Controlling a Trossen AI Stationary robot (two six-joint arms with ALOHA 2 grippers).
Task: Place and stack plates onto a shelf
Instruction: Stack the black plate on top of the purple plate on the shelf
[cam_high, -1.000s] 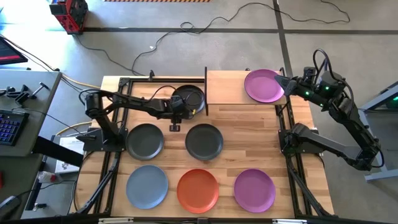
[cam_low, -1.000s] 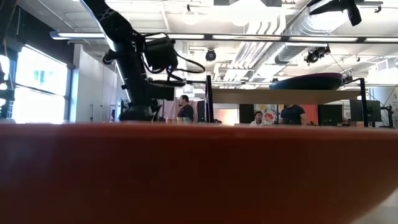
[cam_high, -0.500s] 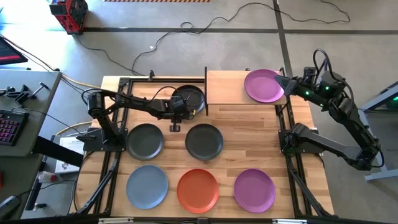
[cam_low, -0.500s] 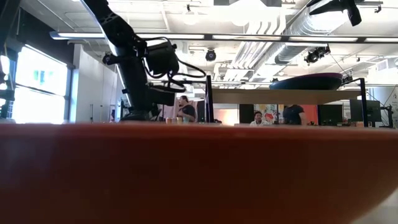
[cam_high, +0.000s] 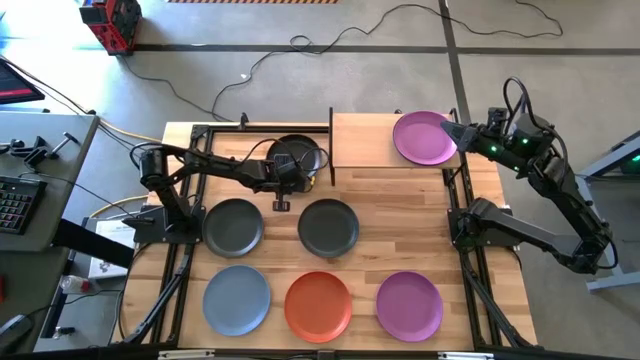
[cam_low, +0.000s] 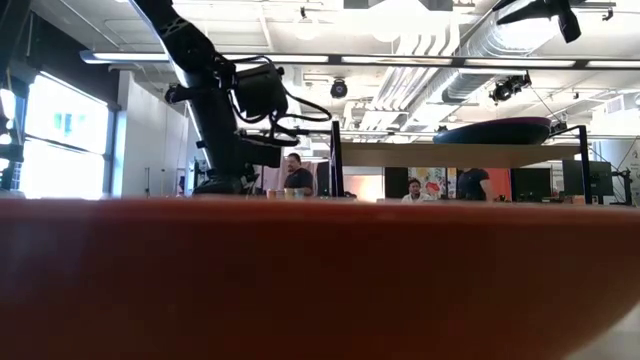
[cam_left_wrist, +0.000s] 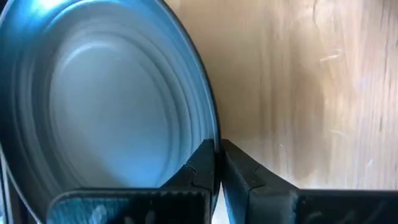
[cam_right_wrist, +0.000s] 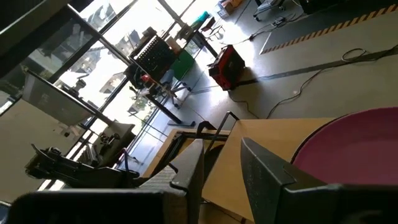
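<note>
A dark plate (cam_high: 302, 155) sits at the table's far side, just left of the shelf (cam_high: 365, 140). My left gripper (cam_high: 287, 172) is shut on its rim; the left wrist view shows the plate (cam_left_wrist: 112, 112) on the left and bare table on the right. A purple plate (cam_high: 422, 138) rests flat on the shelf board, also seen in the low view (cam_low: 495, 130). My right gripper (cam_high: 450, 131) stands open at that plate's right rim. In the right wrist view the purple plate (cam_right_wrist: 354, 143) lies beside one finger. I cannot tell whether it touches. My left gripper pinches the dark plate's rim (cam_left_wrist: 211, 124) on the side toward the table's near left. One finger is inside the hollow and one is outside. The fingers come from the table's left. Whether the plate is clear of the table does not show.
Two dark plates (cam_high: 233, 227) (cam_high: 328, 227) lie mid-table. A light blue plate (cam_high: 237, 300), an orange plate (cam_high: 318, 306) and a second purple plate (cam_high: 409, 305) lie along the near edge. A black post (cam_high: 331, 145) marks the shelf's left end. The orange plate (cam_low: 320, 280) fills the low view's foreground.
My left gripper has shut on the dark plate's rim. The plate has shifted slightly toward the table's left.
</note>
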